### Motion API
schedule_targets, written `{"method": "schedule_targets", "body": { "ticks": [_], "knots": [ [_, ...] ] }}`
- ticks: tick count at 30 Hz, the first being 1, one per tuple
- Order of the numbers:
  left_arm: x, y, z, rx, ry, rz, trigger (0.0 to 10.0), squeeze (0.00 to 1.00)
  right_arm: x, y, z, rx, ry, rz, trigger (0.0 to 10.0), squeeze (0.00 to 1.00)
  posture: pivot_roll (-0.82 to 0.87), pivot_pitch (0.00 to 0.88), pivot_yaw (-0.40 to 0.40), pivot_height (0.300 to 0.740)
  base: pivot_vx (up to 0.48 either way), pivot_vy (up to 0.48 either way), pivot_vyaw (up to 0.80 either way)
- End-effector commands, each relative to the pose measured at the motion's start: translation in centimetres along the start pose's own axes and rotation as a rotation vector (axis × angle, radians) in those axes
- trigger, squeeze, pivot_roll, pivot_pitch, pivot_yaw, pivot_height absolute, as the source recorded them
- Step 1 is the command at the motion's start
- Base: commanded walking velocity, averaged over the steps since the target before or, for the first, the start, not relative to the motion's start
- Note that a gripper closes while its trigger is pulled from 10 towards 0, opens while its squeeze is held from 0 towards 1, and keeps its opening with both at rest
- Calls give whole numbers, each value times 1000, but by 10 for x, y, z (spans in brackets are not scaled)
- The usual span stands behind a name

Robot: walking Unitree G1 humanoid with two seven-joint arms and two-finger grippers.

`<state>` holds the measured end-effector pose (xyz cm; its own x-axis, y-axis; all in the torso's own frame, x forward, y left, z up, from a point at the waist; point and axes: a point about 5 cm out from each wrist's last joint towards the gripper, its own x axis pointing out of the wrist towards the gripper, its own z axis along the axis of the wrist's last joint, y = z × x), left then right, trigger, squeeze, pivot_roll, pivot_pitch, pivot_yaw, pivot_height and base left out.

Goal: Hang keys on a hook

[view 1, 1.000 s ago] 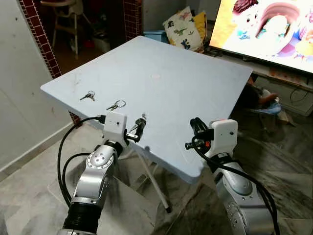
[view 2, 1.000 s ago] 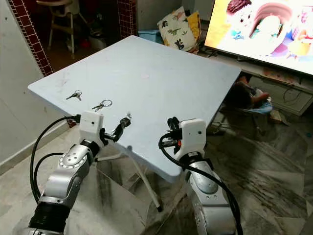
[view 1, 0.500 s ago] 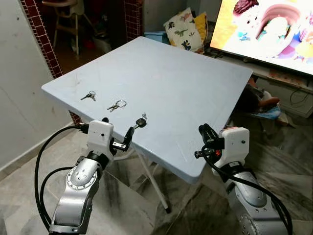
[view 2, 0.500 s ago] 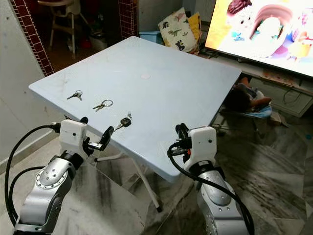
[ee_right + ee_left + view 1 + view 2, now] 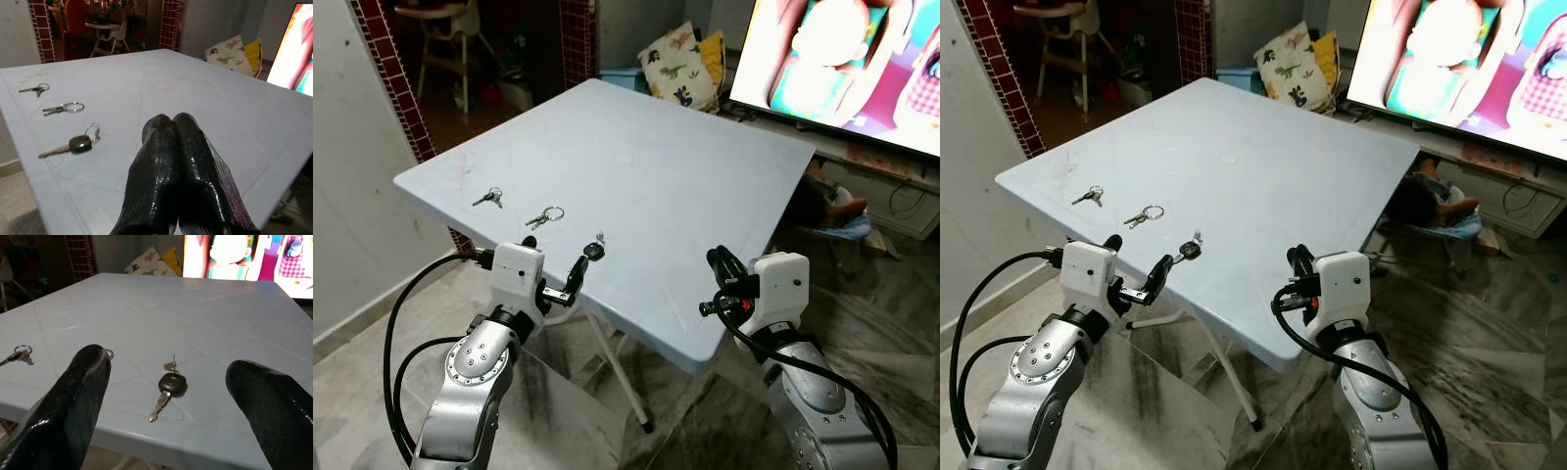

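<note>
Pale blue surface [image 5: 705,186] fills the middle of a living room, TV [image 5: 842,59] running behind it, cushions [image 5: 685,54] beyond the far edge. Three key sets lie near the front-left edge: small keys [image 5: 489,197], ring keys [image 5: 545,214], and a black-head key [image 5: 595,249] closest to the edge. A second ago the left pincer [image 5: 570,281] was over the surface right at the black-head key; now it sits back off the edge and a little higher, fingers spread wide with nothing between them, key flat on the surface ahead of it and framed between the fingers [image 5: 78,396] in the left wrist view. So the key looks released or missed, not picked up. Right pincer [image 5: 720,279] has drawn back too, now higher than the front edge, fingers pressed together, holding nothing. No hook can be made out anywhere, so hanging is not started. My read: grasp has to be redone, left pincer goes forward again and closes on the black-head key, which lies flat and thin, so it may slip.
</note>
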<state>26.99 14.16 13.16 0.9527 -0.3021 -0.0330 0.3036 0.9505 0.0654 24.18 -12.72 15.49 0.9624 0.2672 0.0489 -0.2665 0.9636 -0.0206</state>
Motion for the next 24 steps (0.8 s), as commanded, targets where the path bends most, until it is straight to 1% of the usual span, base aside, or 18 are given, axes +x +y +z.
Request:
{"method": "schedule_targets", "body": {
  "ticks": [1,19,21,24],
  "knots": [
    [1,-3,1,6,7,-15,10000,0,-1,2,3,1,-3,9,10000,0,45,0,-43,740,300,0,0],
    [0,-4,-1,15,23,-23,10000,0,1,5,1,6,1,20,10000,0,51,0,-40,740,280,0,0],
    [0,-6,0,-6,13,-27,10000,0,1,5,1,6,1,21,10000,0,52,0,-40,740,253,0,0],
    [0,-5,0,8,14,-27,10000,0,2,6,1,5,1,24,10000,0,53,0,-42,740,167,0,0]
  ]
}}
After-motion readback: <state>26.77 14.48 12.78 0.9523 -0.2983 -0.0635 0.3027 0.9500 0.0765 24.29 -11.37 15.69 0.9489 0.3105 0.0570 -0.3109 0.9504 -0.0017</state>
